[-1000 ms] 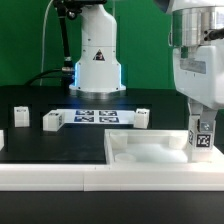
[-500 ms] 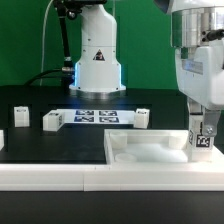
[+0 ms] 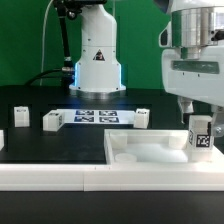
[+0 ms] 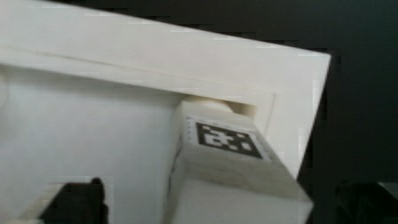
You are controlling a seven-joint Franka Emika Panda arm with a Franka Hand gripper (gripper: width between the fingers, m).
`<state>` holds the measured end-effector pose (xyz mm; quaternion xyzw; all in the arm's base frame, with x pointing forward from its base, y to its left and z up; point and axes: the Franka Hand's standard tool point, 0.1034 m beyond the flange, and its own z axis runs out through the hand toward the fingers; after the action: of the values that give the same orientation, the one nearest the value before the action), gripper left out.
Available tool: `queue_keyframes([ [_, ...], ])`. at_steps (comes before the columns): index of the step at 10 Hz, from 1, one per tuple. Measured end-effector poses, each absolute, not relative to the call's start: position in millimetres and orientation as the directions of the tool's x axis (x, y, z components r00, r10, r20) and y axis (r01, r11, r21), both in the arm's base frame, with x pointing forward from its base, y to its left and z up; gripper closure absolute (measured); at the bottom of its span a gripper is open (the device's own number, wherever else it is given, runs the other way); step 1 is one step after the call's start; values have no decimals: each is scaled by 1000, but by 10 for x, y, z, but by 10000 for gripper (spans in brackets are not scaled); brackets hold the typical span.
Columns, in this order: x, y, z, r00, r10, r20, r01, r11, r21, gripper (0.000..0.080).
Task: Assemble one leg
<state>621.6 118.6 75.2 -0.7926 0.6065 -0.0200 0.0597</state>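
A leg (image 3: 200, 135), a small white block with a square tag, stands upright at the exterior view's right corner of the large flat white panel (image 3: 145, 152). My gripper (image 3: 200, 108) hangs just above the leg, open and holding nothing. In the wrist view the leg (image 4: 228, 150) rises from a socket at the panel's corner (image 4: 89, 110). My gripper (image 4: 222, 205) is astride the leg, and its dark fingertips (image 4: 75, 200) stand clear of the leg on both sides.
Three more legs lie on the black table: one (image 3: 20, 116), one (image 3: 52, 121) and one (image 3: 143, 118). The marker board (image 3: 95, 116) lies in front of the robot base (image 3: 97, 60). A white rail (image 3: 60, 176) runs along the front.
My gripper has opened and let go of the leg. The leg stays standing in the panel's corner.
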Motion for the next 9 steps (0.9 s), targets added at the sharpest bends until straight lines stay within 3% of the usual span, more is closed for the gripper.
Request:
queue_keyframes([
  [4,6229,1169,761,597,-802,11,-796,-593,-123,151],
  [6,6258,1194,789,788,-613,59,-606,-788,-104,151],
  [9,6265,1174,792,922,-377,90,-372,-925,-74,151],
])
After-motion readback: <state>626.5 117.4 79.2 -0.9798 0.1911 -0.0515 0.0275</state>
